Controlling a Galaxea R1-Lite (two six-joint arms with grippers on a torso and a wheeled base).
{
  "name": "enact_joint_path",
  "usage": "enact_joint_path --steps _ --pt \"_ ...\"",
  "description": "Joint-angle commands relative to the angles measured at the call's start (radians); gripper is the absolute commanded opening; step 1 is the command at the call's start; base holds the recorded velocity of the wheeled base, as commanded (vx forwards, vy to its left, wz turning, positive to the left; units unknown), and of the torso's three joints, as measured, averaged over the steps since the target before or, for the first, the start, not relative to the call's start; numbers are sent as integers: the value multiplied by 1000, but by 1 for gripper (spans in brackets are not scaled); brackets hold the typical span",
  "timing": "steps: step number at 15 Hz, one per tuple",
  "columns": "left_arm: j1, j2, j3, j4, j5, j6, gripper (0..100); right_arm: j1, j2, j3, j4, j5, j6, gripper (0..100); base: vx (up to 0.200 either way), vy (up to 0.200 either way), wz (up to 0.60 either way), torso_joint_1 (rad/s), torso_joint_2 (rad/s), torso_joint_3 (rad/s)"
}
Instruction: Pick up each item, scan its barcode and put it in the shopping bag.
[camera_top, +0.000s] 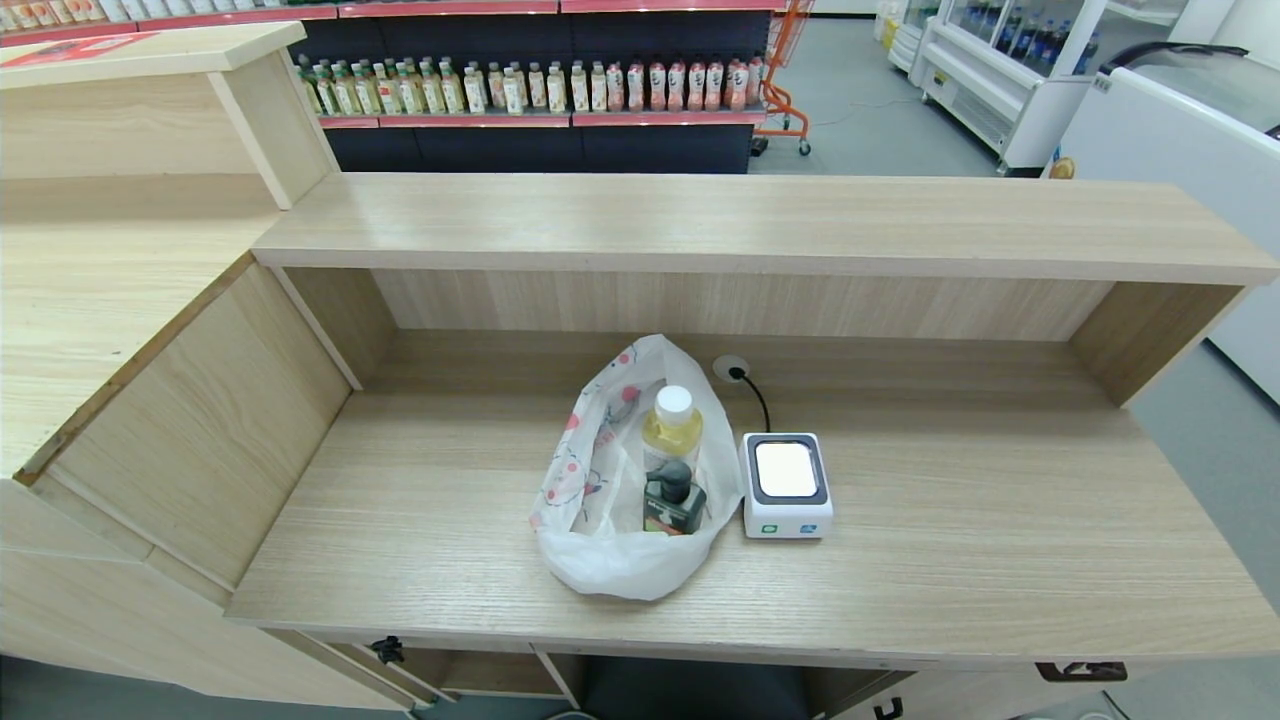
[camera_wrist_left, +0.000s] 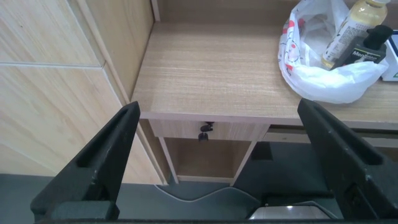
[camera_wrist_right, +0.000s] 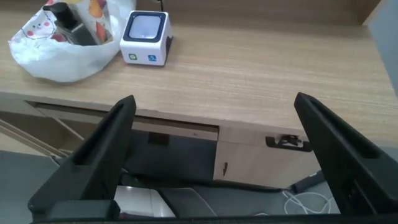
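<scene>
A white shopping bag (camera_top: 600, 520) with red prints lies open on the wooden counter (camera_top: 1000, 520), left of a white barcode scanner (camera_top: 786, 483). Inside the bag stand a yellow drink bottle (camera_top: 672, 420) with a white cap and a dark pump bottle (camera_top: 672, 497). My left gripper (camera_wrist_left: 219, 109) is open and empty, raised in front of the counter's front edge, left of the bag (camera_wrist_left: 323, 78). My right gripper (camera_wrist_right: 214, 102) is open and empty too, raised in front of the front edge, to the right of the scanner (camera_wrist_right: 145, 38) and the bag (camera_wrist_right: 56, 56).
A raised wooden shelf (camera_top: 760, 225) overhangs the back of the counter, and a side panel (camera_top: 200, 420) closes its left end. The scanner's cable (camera_top: 758, 400) runs to a hole at the back. Keys hang in locks under the counter (camera_wrist_left: 204, 130) (camera_wrist_right: 289, 142).
</scene>
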Motion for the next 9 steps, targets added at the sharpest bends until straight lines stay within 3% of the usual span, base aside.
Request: enact_joint_path --steps 1,9 --pt "0 0 0 0 0 0 100 1 -2 0 7 1 3 100 0 0 0 0 0 0" --pt "0 2 0 0 0 2 100 1 -2 0 7 1 1 100 0 0 0 0 0 0"
